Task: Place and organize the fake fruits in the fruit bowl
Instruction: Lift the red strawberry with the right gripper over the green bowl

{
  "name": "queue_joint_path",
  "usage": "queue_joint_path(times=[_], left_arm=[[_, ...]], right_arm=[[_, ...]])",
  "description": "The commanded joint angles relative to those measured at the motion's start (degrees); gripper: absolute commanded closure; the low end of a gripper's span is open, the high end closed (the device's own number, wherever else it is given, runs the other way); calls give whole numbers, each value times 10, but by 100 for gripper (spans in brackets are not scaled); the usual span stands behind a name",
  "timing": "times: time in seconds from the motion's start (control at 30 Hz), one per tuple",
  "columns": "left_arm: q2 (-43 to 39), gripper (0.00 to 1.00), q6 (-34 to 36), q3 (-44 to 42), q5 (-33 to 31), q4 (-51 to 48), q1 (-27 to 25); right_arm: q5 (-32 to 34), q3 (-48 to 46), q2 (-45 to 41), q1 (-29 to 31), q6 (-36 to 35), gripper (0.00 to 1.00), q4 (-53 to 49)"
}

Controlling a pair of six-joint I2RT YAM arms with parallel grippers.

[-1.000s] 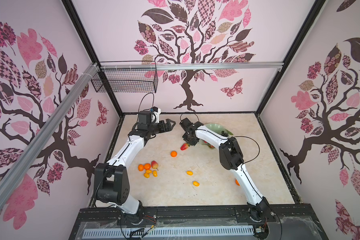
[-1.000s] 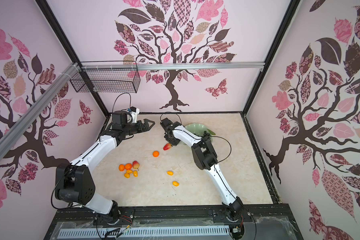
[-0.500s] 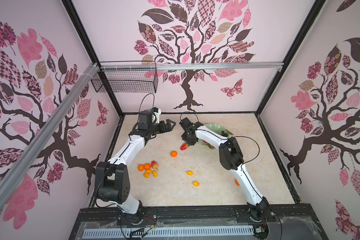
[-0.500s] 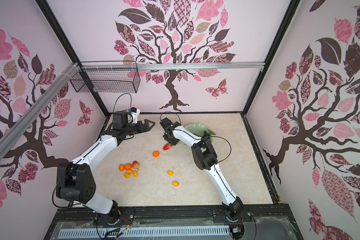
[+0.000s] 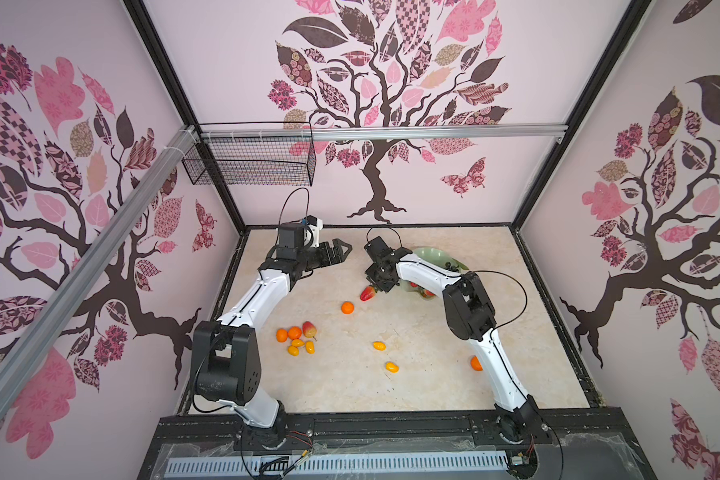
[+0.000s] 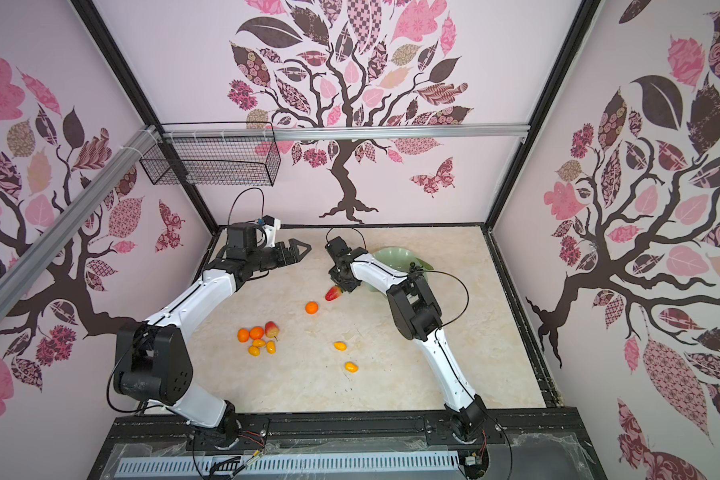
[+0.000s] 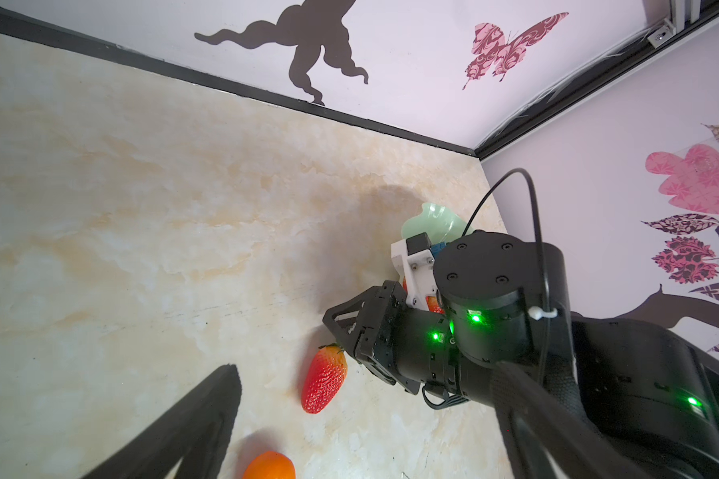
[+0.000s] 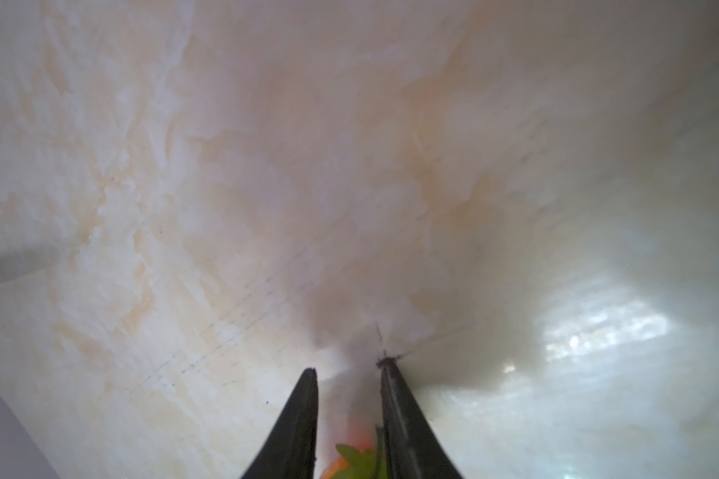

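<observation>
A red strawberry (image 5: 368, 293) (image 7: 324, 379) lies on the marble table just left of the pale green fruit bowl (image 5: 433, 254) (image 6: 391, 253). My right gripper (image 5: 377, 289) (image 8: 349, 367) is down at its green cap. Its jaws stand a narrow gap apart with the cap (image 8: 355, 458) between them, and whether they press on it does not show. My left gripper (image 5: 344, 252) hovers open and empty at the back left. In the bowl are dark grapes (image 5: 449, 266) and red strawberries (image 5: 428, 292). An orange (image 5: 347, 308) lies near the strawberry.
Two oranges (image 5: 287, 334), a pear (image 5: 309, 329) and small yellow ovals (image 5: 300, 347) cluster left of centre. Two more ovals (image 5: 379, 345) (image 5: 392, 367) lie mid-table. An orange (image 5: 476, 363) shows beside the right arm. A black wire basket (image 5: 250, 160) hangs on the back wall.
</observation>
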Motion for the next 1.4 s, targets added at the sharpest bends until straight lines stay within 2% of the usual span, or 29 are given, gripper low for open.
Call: queue_joint_path(times=[0.0, 0.3, 0.5, 0.77, 0.93, 1.1, 1.27, 1.37], left_arm=[[-2, 2, 4, 1, 4, 14, 2], [-1, 2, -2, 4, 8, 14, 2], [-8, 2, -5, 2, 7, 14, 4], [-6, 2, -12, 3, 15, 20, 5], [-8, 2, -22, -3, 24, 34, 4], [-5, 2, -45, -13, 43, 60, 3], [-3, 2, -49, -16, 42, 66, -23], [-6, 2, -47, -18, 37, 66, -50]], right_arm=[[-21, -17, 0, 2, 10, 74, -14], [-27, -12, 6, 1, -1, 89, -9], [-23, 43, 9, 2, -31, 100, -27], [5, 66, -40, 1, -73, 100, -29], [49, 59, -95, -1, -125, 100, -38], [92, -8, -176, -2, -198, 100, -13], [127, -156, -300, -6, -286, 100, 76], [122, -246, -370, -21, -333, 100, 127]])
